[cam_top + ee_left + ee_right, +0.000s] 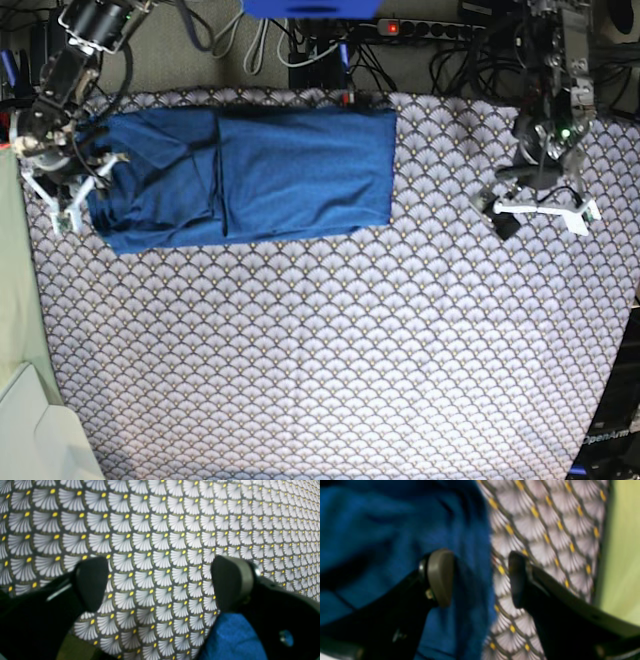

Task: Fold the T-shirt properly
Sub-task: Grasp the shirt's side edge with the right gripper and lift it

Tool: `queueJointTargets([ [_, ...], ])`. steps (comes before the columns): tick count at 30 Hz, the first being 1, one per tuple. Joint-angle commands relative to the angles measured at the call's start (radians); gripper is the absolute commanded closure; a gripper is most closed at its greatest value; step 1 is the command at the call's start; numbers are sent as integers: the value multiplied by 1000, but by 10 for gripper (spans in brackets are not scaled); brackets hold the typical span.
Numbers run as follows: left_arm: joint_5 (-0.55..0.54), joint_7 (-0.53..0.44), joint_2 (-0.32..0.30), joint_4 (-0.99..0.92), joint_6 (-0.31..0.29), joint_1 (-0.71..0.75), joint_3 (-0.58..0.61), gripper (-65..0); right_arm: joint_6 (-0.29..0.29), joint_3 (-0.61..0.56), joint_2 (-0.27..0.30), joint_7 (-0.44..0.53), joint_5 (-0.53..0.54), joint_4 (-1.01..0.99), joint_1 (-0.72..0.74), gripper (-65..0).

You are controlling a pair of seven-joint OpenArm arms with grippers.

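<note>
T-shirt lies folded into wide rectangle, upper left of base view, on fan-patterned tablecloth. Right gripper at shirt's left edge, jaws part open: one finger over blue fabric, other over cloth, nothing clamped. Left gripper at upper right of base view, well apart from shirt, jaws wide, holding nothing. Power strip along top edge.

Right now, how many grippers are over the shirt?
1. The right gripper stands open at the shirt's outer edge; the left gripper, also open, is over the bare patterned cloth.
</note>
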Motion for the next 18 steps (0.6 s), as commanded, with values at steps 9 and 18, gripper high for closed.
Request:
queueJointTargets([
  [9, -11, -4, -9, 14, 20, -24, 0, -650, -1, 19, 10, 17, 13, -14, 6, -359],
  [18, -11, -4, -9, 14, 20, -21, -3, -650, -1, 17, -52, 15, 12, -14, 6, -357],
])
